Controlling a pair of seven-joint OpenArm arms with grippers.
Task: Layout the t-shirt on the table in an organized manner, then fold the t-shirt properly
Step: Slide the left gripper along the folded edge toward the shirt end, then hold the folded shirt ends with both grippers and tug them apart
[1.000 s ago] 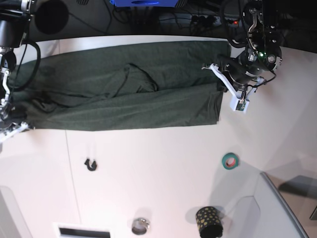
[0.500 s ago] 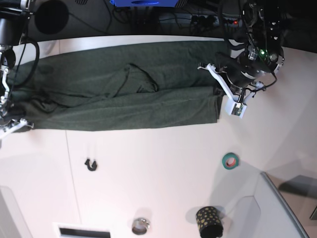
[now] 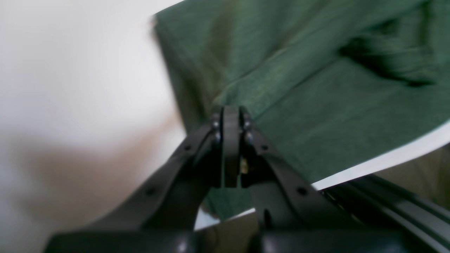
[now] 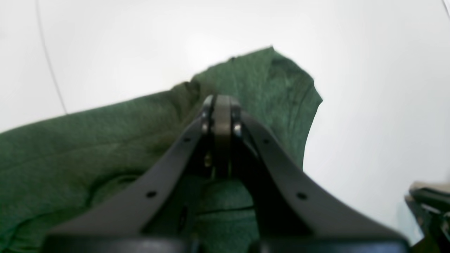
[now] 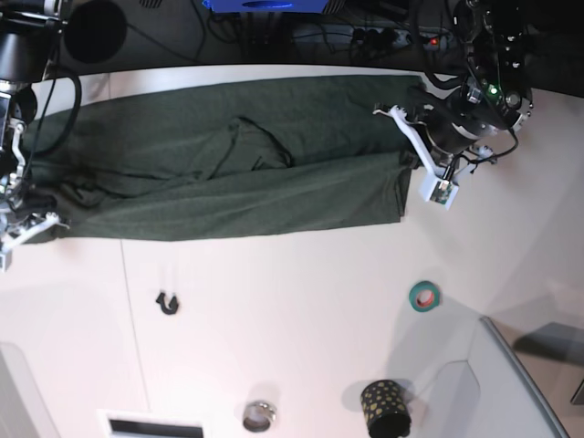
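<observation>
The dark green t-shirt (image 5: 228,160) lies stretched in a long band along the far side of the white table (image 5: 301,319), its near half folded over lengthwise. My left gripper (image 5: 408,157) is at the shirt's right end. In the left wrist view it (image 3: 231,114) is shut, with its tips right at the fold edge of the cloth (image 3: 316,105). My right gripper (image 5: 23,217) is at the shirt's left end. In the right wrist view it (image 4: 220,103) is shut where the fabric (image 4: 70,151) bunches up to its tips.
A green tape roll (image 5: 423,296), a small black hook (image 5: 167,302), a black dotted cup (image 5: 385,407) and a metal ring (image 5: 259,416) sit on the near half of the table. A grey bin (image 5: 525,383) fills the near right corner. Cables run behind the far edge.
The left gripper dipped toward the shirt's right end, then came back up and right. The right arm edged down, and the shirt's near left corner shifted slightly with it.
</observation>
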